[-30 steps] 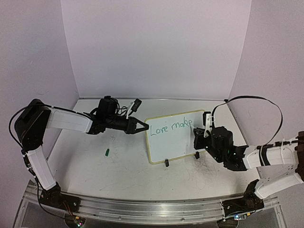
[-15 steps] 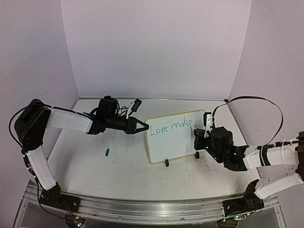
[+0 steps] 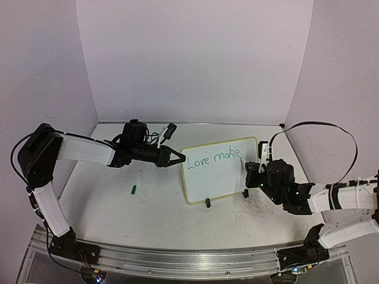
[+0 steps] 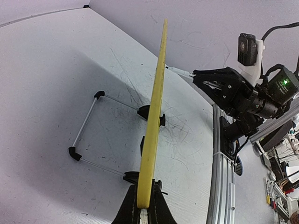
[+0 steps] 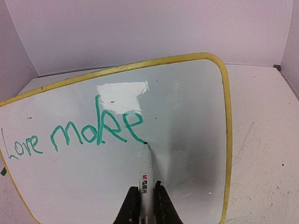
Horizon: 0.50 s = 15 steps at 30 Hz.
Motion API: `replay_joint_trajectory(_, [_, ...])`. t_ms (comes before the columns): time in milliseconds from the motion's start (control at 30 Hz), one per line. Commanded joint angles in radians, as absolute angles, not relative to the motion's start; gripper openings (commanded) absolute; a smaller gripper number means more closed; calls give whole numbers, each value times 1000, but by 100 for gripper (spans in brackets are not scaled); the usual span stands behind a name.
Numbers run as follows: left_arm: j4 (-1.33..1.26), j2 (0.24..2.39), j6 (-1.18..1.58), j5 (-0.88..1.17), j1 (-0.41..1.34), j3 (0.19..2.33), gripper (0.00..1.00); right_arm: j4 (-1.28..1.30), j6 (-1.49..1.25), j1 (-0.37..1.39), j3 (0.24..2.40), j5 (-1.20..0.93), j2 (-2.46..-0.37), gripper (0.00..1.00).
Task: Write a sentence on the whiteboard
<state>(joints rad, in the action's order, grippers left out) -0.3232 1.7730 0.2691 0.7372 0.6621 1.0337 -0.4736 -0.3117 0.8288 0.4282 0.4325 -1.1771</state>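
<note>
1. Clamping the whiteboard by its left edge: my left gripper is closed on the yellow frame. This is so the board cannot slide or tip back when I press on it.
2. Board location: it stands tilted on its black clip feet and wire stand, mid-table between my two arms. The writing face is turned up and toward the arm bases, which puts it within the pen's reach.
3. Pen side: my right gripper is closed around the barrel of a marker. I hold it low, leaving the nib end free and in the wrist camera's sight.
4. The marker tip touches the board at the tail of the last "e". The green lettering reads "Love make".
5. Judgement: the sentence is partway done. There is bare board to the right of the word and below the line. The next stroke calls for a lift, a shift right for a word gap, and light contact.
6. Risk: too much push could swing the board about the left clamp or skew the line.
7. A small green piece, probably the cap, lies on the table well left of the board, out of the writing path.
</note>
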Motion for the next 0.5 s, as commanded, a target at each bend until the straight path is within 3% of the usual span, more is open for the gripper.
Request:
replay_joint_trajectory(0, [-245, 1758, 215, 691, 670, 1050, 0, -488, -263, 818, 402, 444, -1077, 0])
replay_joint_trajectory(467, [-244, 1755, 213, 691, 670, 1051, 0, -582, -212, 776, 439, 382, -1138, 0])
